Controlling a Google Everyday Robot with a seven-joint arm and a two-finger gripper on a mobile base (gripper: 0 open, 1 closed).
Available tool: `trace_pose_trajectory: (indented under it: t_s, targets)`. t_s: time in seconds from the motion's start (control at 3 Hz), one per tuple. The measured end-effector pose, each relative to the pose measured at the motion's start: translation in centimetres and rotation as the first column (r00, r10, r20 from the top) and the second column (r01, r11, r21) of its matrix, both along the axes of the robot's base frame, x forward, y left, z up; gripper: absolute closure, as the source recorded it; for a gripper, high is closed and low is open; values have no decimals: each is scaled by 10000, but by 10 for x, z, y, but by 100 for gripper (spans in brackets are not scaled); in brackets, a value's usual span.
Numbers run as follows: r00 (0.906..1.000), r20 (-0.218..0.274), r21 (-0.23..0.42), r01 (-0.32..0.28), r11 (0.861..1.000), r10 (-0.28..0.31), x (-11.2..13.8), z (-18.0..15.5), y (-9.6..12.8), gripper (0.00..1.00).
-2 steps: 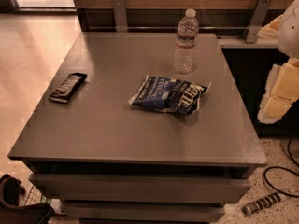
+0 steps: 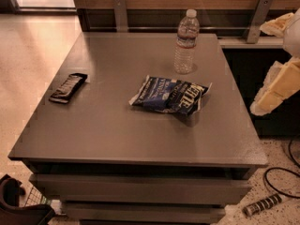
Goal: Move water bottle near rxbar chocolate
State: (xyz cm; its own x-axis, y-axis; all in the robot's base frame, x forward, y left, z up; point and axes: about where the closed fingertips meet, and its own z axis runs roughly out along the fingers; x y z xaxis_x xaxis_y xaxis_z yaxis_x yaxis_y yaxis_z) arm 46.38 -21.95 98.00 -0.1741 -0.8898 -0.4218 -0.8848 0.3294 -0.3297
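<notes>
The water bottle (image 2: 185, 42) is clear and ribbed with a white cap. It stands upright at the back of the grey table (image 2: 108, 125), right of centre. The rxbar chocolate (image 2: 68, 87) is a flat black bar with pale lettering, lying near the table's left edge, far from the bottle. My gripper is partly in view. Only pale cream parts of it show at the right edge, beside the table and away from both objects.
A crinkled blue-and-white snack bag (image 2: 170, 95) lies mid-table, in front of the bottle. A wooden wall with metal brackets (image 2: 120, 13) runs behind the table. A dark object (image 2: 18, 207) sits on the floor at the bottom left. A cable (image 2: 281, 182) lies at the bottom right.
</notes>
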Motion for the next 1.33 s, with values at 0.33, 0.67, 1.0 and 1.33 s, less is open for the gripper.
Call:
trace_pose_trajectory:
  t_s: [0.33,0.67,1.0,1.33]
  targets:
    - [9904,1353,2750,-90,9614,-294,54,-26,-10,0]
    - [9774,2013,4657,-378,8841,-642,83,-23,7,0]
    - [9724,2149,6019,-589,7964,-905,105,-23,24,0]
    - [9729,2123,6315,-653,7727,-913,109,-22,31,0]
